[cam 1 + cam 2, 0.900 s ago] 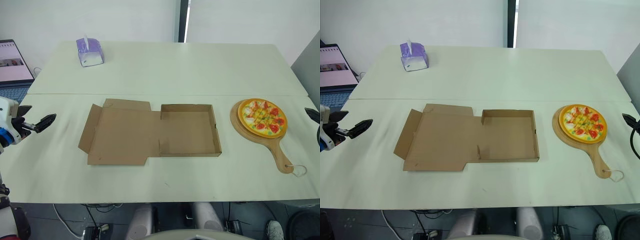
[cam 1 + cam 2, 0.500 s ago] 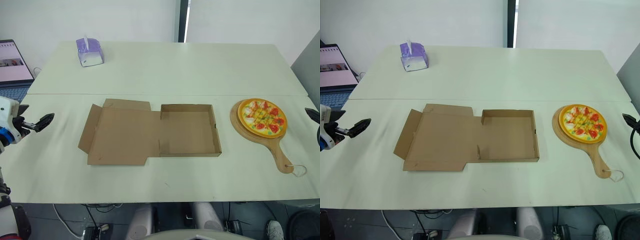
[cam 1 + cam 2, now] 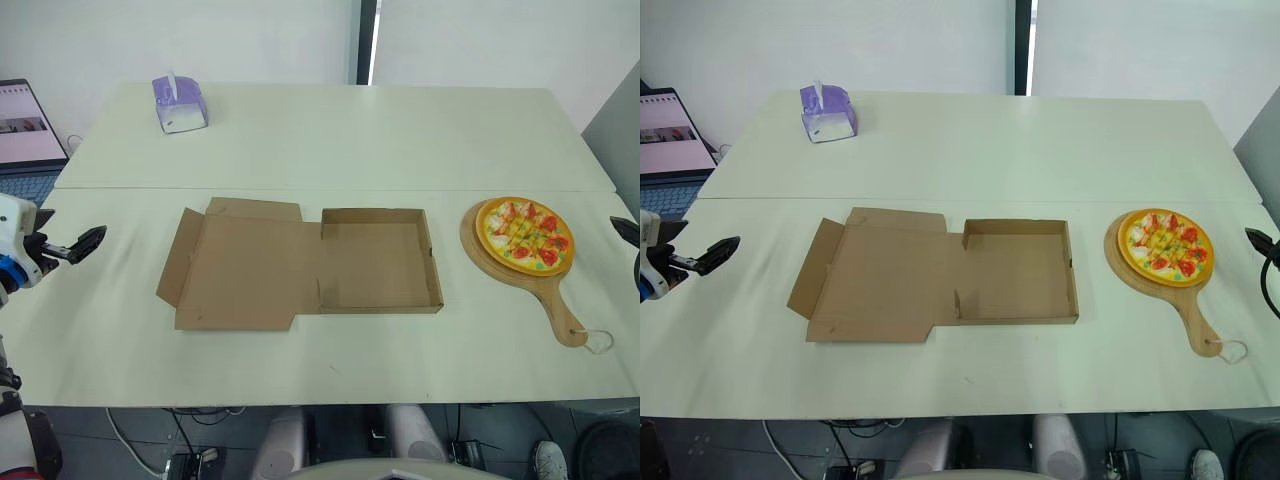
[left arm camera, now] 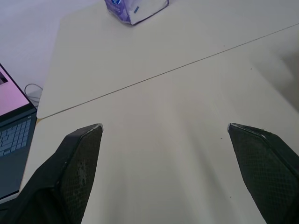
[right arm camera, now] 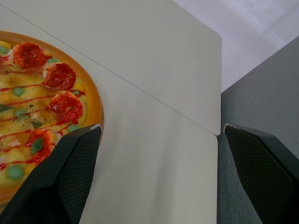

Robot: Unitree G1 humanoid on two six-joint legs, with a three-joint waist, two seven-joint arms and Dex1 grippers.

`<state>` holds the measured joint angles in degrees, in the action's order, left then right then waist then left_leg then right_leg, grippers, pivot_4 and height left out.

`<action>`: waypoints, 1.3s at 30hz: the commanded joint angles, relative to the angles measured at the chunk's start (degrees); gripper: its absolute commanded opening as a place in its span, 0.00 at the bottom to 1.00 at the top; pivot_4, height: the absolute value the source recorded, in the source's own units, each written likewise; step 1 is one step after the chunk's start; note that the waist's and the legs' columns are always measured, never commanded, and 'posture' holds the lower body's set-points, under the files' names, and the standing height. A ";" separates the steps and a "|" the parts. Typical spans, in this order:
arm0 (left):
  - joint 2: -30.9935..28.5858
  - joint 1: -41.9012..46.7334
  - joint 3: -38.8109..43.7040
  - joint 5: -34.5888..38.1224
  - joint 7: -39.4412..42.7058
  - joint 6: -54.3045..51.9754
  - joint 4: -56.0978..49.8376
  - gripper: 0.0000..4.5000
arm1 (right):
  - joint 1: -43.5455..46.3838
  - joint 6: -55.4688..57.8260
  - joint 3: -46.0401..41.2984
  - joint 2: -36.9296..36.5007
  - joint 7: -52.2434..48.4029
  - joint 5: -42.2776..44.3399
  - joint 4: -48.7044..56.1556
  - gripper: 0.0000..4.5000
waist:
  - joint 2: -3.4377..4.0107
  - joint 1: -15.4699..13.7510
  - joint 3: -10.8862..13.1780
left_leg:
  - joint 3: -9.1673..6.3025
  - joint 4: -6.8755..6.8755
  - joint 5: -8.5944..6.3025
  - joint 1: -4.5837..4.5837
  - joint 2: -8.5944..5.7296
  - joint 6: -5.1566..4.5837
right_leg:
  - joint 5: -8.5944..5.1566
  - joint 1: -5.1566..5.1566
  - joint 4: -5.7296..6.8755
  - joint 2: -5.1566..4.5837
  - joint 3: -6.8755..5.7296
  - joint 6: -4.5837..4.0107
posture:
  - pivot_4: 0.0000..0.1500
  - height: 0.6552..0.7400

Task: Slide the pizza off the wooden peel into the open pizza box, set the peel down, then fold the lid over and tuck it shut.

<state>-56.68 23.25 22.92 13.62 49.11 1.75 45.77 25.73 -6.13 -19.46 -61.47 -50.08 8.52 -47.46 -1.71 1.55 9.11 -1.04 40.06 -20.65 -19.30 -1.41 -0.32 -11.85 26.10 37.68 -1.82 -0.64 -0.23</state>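
A round pizza [image 3: 523,233] with red and yellow toppings lies on a wooden peel [image 3: 549,293] at the right of the table, handle toward the front edge. The brown cardboard pizza box [image 3: 379,260] sits open in the middle, its lid [image 3: 241,267] lying flat to the left. My left gripper [image 3: 68,243] hovers open over the table's left edge, well clear of the lid. My right gripper [image 5: 161,128] is open beside the pizza [image 5: 32,102], at the table's right edge; one finger [image 3: 624,229] shows there, right of the peel.
A purple tissue box [image 3: 179,104] stands at the back left. A laptop [image 3: 26,135] sits off the table's left side. A seam [image 3: 330,188] runs across the table behind the box. A grey panel [image 5: 261,102] lies past the right edge.
My left gripper has drifted slightly further left and back. The right gripper, box, pizza and peel are unmoved.
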 commanded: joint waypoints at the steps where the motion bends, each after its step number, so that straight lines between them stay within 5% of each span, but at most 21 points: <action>1: -0.71 2.78 2.04 2.96 0.70 -1.11 -2.44 0.99 | -1.44 2.27 -4.10 -2.17 -0.76 3.49 2.50 1.00 | 0.00 -0.01 0.00 | 0.00 0.00 0.00 0.00 0.00 0.00 | 0.00 0.00 0.00 0.00 0.00 0.00 | 1.00 1.00; 9: 6.80 12.72 -6.43 9.63 7.98 -11.90 -23.03 0.99 | -18.70 12.14 -10.17 0.83 -2.37 8.94 21.91 1.00 | 0.05 -2.07 -0.03 | -0.16 0.05 0.00 0.03 -0.04 0.00 | 0.01 -0.26 -0.12 -0.02 -0.12 0.03 | 1.00 1.00; 16: 18.34 17.21 -20.44 16.27 11.65 -24.91 -47.16 0.99 | -35.84 28.47 -17.32 6.68 0.67 14.32 49.17 1.00 | 0.12 -1.91 -0.03 | -0.13 0.04 -0.01 0.27 -0.01 -0.02 | 0.01 -0.51 -0.19 0.08 -0.01 0.06 | 1.00 1.00; 21: 26.70 19.64 -31.36 18.12 13.76 -29.07 -58.04 0.99 | -42.83 34.41 -17.34 10.70 2.99 14.85 59.00 1.00 | 0.18 -1.50 -0.05 | -0.22 -0.03 -0.03 0.47 0.15 -0.04 | -0.01 -1.02 -0.55 0.36 0.04 0.10 | 1.00 1.00; 30: 33.83 21.05 -39.23 14.03 13.58 -27.94 -60.14 0.99 | -41.86 34.86 -9.95 14.90 8.26 10.28 57.65 1.00 | 0.32 -1.40 -0.08 | -0.19 -0.01 0.01 0.51 0.16 0.02 | -0.03 -1.06 -0.62 0.53 0.15 0.12 | 1.00 1.00; 39: 33.44 19.02 -38.90 14.02 11.84 -30.66 -63.24 0.99 | -35.51 39.30 -7.66 16.84 9.54 12.04 49.76 1.00 | 0.38 -1.51 -0.05 | -0.18 0.00 0.01 0.50 0.15 0.01 | -0.03 -1.07 -0.67 0.54 0.15 0.12 | 1.00 1.00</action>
<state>-22.93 42.07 -16.54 27.53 61.48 -28.63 -15.11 -10.45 32.27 -26.20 -44.53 -40.98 19.50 2.79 -1.34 0.04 9.06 -1.22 40.05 -20.64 -18.81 -1.26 -0.31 -11.88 25.03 37.00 -1.28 -0.50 -0.11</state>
